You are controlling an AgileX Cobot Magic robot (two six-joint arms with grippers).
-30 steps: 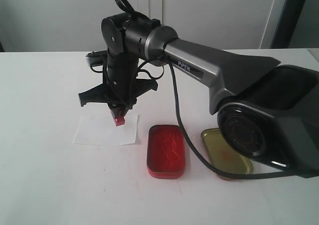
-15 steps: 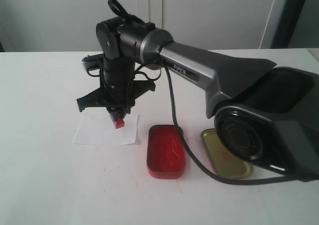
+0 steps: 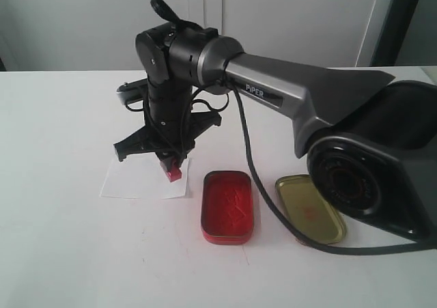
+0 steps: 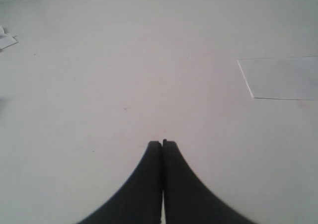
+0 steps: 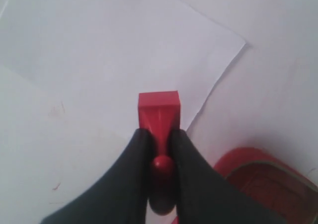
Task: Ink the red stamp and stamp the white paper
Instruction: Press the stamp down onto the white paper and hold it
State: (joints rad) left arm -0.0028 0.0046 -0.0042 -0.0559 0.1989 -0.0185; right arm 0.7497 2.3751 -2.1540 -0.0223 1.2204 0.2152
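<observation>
The red stamp [image 3: 173, 173] [image 5: 158, 109] hangs base-down from my right gripper [image 3: 171, 163] [image 5: 160, 134], which is shut on its knob handle. The stamp is over the right part of the white paper [image 3: 140, 179] [image 5: 109, 45], close to that edge. Whether the base touches the sheet I cannot tell. No imprint shows on the paper. My left gripper [image 4: 162, 143] is shut with nothing in it, held well above bare table, and the white paper [image 4: 283, 77] lies off to one side of it.
A red-filled ink tin [image 3: 227, 205] [image 5: 263, 184] lies open just right of the paper. Its gold lid [image 3: 311, 209] rests further right. The right arm's dark body [image 3: 355, 151] fills the right side. Small white scraps [image 4: 6, 37] lie far off on the table.
My right gripper has shifted a little with the stamp, closer to the paper's right edge. The wrist has also turned slightly.
</observation>
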